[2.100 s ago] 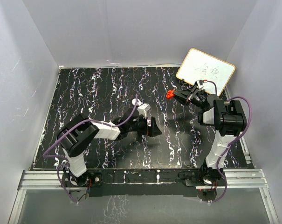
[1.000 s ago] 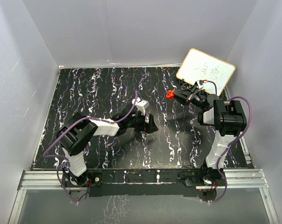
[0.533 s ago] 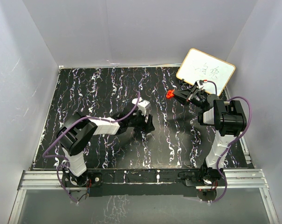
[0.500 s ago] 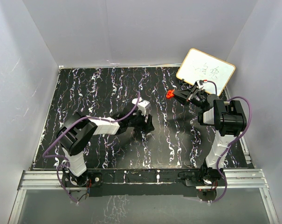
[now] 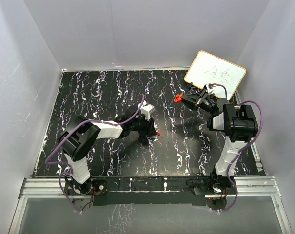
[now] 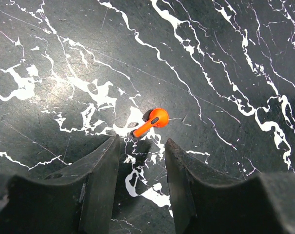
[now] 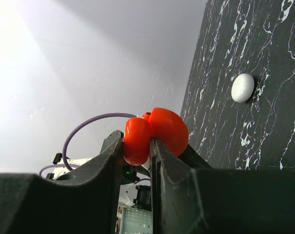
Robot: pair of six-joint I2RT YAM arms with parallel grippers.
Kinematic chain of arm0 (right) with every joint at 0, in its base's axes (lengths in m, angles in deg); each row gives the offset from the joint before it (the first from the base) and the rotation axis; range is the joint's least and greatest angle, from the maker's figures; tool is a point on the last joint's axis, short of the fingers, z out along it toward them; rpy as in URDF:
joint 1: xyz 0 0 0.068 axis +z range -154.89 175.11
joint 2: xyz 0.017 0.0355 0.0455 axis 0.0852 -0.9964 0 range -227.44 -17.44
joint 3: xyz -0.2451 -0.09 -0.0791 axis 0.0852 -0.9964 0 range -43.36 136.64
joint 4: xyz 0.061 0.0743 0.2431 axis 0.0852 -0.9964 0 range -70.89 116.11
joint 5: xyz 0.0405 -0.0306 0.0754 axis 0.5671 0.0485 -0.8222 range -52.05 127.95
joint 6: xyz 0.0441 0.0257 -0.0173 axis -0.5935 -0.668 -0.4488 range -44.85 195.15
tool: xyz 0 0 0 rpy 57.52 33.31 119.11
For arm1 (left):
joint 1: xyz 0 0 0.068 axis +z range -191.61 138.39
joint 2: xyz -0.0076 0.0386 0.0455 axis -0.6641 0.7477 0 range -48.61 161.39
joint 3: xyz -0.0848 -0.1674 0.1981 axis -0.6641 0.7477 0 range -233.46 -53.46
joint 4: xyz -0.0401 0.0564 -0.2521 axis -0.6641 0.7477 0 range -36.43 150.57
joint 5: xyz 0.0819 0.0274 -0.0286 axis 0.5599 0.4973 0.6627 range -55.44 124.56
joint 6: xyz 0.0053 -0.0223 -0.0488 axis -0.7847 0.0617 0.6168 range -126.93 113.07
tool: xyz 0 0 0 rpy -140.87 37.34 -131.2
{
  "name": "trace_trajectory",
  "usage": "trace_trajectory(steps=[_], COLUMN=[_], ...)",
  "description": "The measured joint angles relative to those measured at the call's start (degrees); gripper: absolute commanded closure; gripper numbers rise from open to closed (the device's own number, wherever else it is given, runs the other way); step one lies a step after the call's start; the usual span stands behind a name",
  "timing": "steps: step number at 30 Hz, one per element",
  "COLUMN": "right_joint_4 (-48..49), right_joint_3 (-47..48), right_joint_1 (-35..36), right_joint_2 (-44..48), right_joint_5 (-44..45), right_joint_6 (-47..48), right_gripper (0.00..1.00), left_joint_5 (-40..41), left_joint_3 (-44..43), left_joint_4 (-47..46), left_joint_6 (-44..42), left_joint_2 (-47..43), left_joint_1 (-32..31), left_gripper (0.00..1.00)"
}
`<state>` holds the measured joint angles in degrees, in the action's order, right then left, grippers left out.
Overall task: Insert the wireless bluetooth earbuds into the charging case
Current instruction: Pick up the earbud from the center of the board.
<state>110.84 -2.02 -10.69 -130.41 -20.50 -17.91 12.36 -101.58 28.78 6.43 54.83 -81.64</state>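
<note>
Just ahead of the left pincer [image 6: 141, 146], in line with the gap between its fingers, one earbud [image 6: 152, 122] lies on the black marbled table [image 6: 225, 58]. Its stem points back toward that gap. The pincer is partly open and sits low over the table with nothing in it. Its fingers do not yet flank any part of the bud, whose round head lies a little beyond the tips. From above, the same bud shows as a red speck just beside the pincer's far end.

Between the fingers of the right pincer [image 7: 136, 144] sits the charging case [image 7: 162, 129], clamped and held clear of the table, well apart from the left pincer. It shows as two rounded red lobes above the fingers; whether that is a lid swung open I cannot tell. Beyond that pincer a white oval object [image 7: 243, 87] rests on the table. Past it, a white board [image 5: 215, 74] sits at the table's far corner.

I judge the task to be somewhere between early and midway. The case is in hand, but this earbud is not yet grasped. It has yet to be picked up, carried across and seated. A second earbud shows in none of the views. It may already be in the case or simply hidden, and I cannot say which.
</note>
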Motion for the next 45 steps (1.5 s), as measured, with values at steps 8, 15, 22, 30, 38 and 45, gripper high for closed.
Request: trace_trajectory(steps=[8, 15, 22, 30, 38, 45], right_joint_4=[0.0, 0.0, 0.0, 0.0, 0.0, 0.0], right_joint_3=[0.0, 0.0, 0.0, 0.0, 0.0, 0.0], right_joint_1=[0.0, 0.0, 0.0, 0.0, 0.0, 0.0], right_joint_2=[0.0, 0.0, 0.0, 0.0, 0.0, 0.0], right_joint_5=[0.0, 0.0, 0.0, 0.0, 0.0, 0.0], right_joint_6=[0.0, 0.0, 0.0, 0.0, 0.0, 0.0], right_gripper=[1.0, 1.0, 1.0, 1.0, 1.0, 1.0], left_joint_5=[-2.4, -3.5, -4.3, -5.2, -5.7, -5.7], left_joint_3=[-0.7, -2.3, -3.2, -3.1, -2.7, -2.6], left_joint_4=[-1.0, -1.7, -1.7, -1.1, -1.7, -1.4], left_joint_6=[-1.6, -3.1, -4.3, -4.6, -4.5, -4.5], left_joint_2=[1.4, 3.1, 3.9, 4.0, 3.9, 3.9], left_joint_1=[0.3, 0.3, 0.3, 0.3, 0.3, 0.3], left_gripper=[0.57, 0.57, 0.62, 0.68, 0.71, 0.77])
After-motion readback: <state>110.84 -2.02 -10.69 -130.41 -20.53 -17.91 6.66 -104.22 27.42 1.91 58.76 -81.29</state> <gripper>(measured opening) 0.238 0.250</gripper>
